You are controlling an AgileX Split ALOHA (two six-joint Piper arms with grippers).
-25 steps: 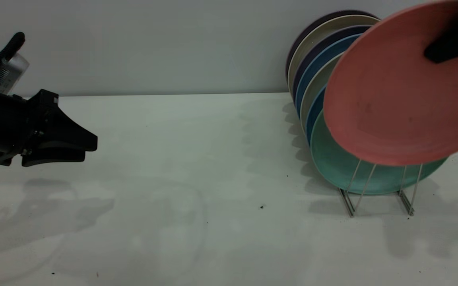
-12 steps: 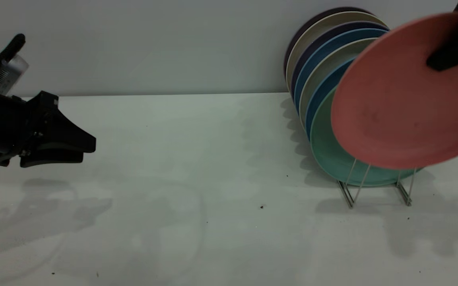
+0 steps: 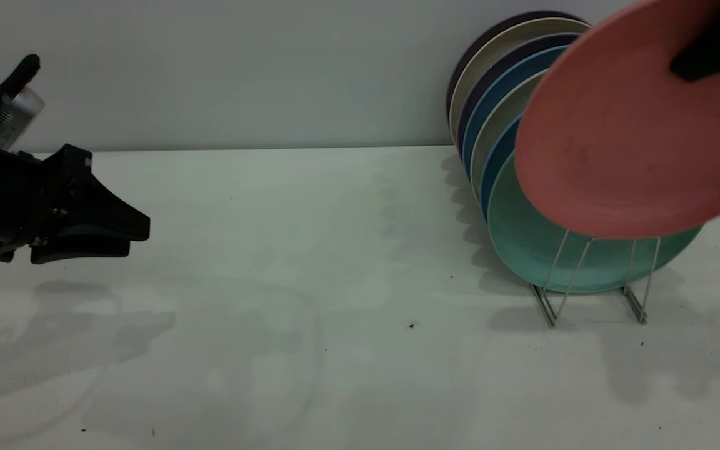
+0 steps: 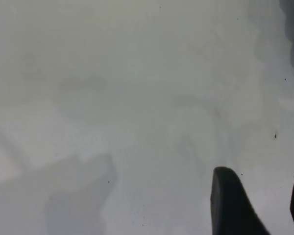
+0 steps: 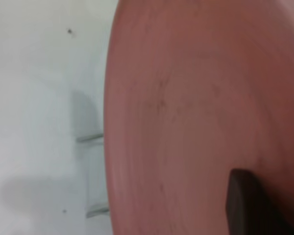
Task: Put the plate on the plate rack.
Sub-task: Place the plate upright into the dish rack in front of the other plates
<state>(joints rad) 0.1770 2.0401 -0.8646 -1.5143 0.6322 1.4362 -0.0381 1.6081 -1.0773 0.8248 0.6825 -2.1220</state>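
The salmon-pink plate [image 3: 622, 144] hangs tilted in the air at the far right. Its lower rim is just above the front loops of the silver wire plate rack [image 3: 597, 281], in front of the mint-green plate [image 3: 535, 250]. My right gripper [image 3: 691, 65] is shut on the pink plate's upper rim. In the right wrist view the plate [image 5: 196, 107] fills most of the picture, with one dark finger [image 5: 242, 200] pressed on it and two rack wires [image 5: 90, 138] below it. My left gripper [image 3: 138, 234] hovers open and empty at the far left, also shown in its wrist view [image 4: 262, 196].
The rack holds several upright plates behind the mint-green one: blue [image 3: 497, 169], cream [image 3: 491, 69] and dark ones, close to the back wall. The white table [image 3: 310, 281] stretches between the two arms with a few dark specks [image 3: 411, 325].
The pink plate dipped towards the rack's front loops, then rose and moved slightly left. The rack with its plates slid a little towards the wall. The left arm stayed put.
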